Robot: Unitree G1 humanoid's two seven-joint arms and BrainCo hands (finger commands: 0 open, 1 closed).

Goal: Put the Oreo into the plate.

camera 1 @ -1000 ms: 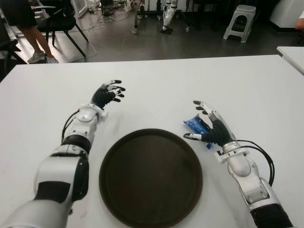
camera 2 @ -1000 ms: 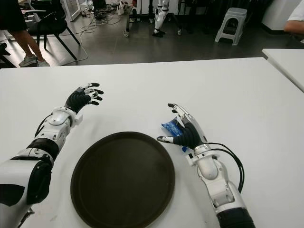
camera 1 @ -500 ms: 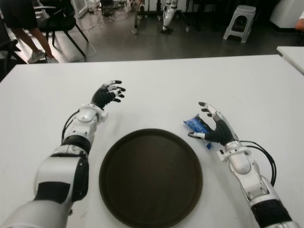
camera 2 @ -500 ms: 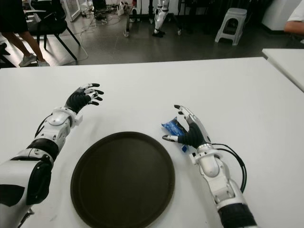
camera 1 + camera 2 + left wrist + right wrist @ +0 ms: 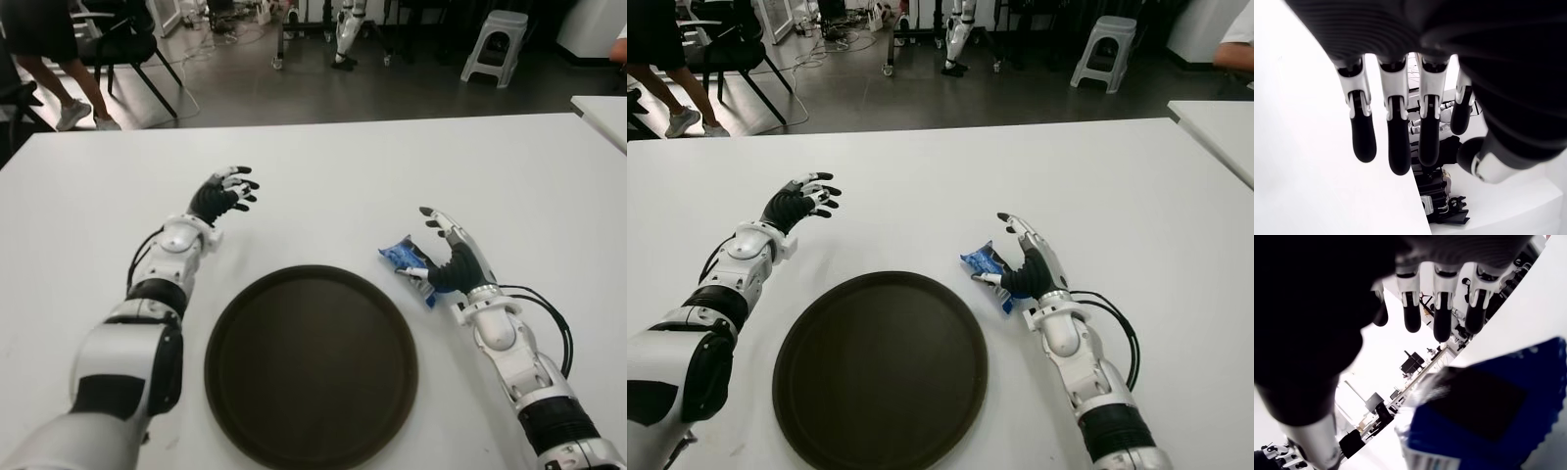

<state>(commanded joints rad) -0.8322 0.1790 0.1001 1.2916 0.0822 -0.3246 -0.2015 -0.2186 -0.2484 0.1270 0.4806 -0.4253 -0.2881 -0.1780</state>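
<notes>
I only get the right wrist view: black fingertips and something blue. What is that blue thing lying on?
Observer: The blue crinkled Oreo packet lies on the white table, just right of a round dark brown plate.
Operator: Is the hand holding it?
Observer: Not closed on it. The right hand is at the packet with fingers spread, thumb at its near edge.
Operator: And the other hand?
Observer: The left hand shows open beyond the plate's left side, holding nothing.

The right hand (image 5: 453, 264) has moved slightly right, beside the Oreo packet (image 5: 405, 258).
</notes>
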